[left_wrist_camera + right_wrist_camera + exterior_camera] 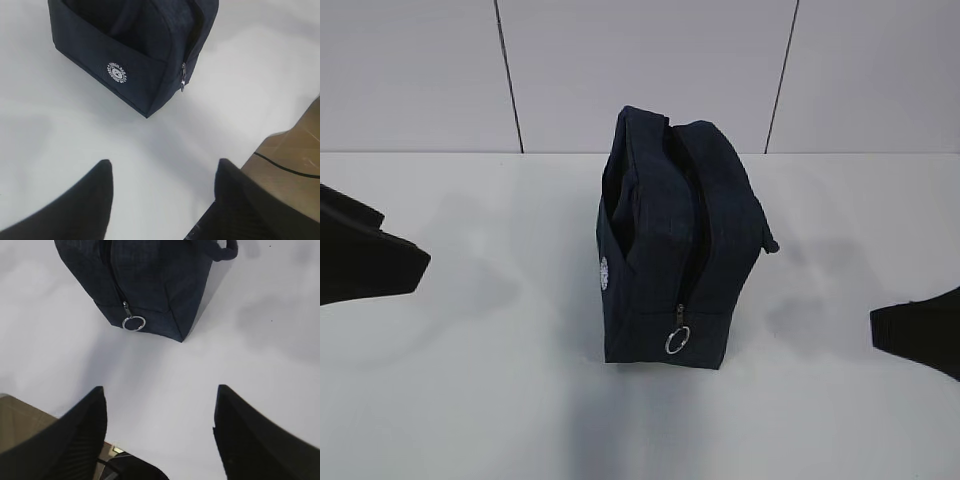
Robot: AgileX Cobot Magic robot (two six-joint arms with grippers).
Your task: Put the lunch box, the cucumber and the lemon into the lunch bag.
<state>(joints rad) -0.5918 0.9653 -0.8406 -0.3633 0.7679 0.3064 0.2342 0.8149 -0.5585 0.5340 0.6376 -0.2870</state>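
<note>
The dark navy lunch bag (pixel 665 240) stands upright in the middle of the white table, its zipper open along the top and its silver ring pull (pixel 677 340) hanging at the near end. It also shows in the left wrist view (pixel 135 45) and in the right wrist view (pixel 150 280). My left gripper (pixel 162 167) is open and empty, well to the left of the bag (pixel 415 265). My right gripper (pixel 161 392) is open and empty, well to the right of it (pixel 880 330). The lunch box, the cucumber and the lemon are out of view.
The white table (pixel 470 400) runs back to a pale panelled wall (pixel 640 70). The table's front edge and brown floor show in the left wrist view (pixel 295 145) and the right wrist view (pixel 20 415).
</note>
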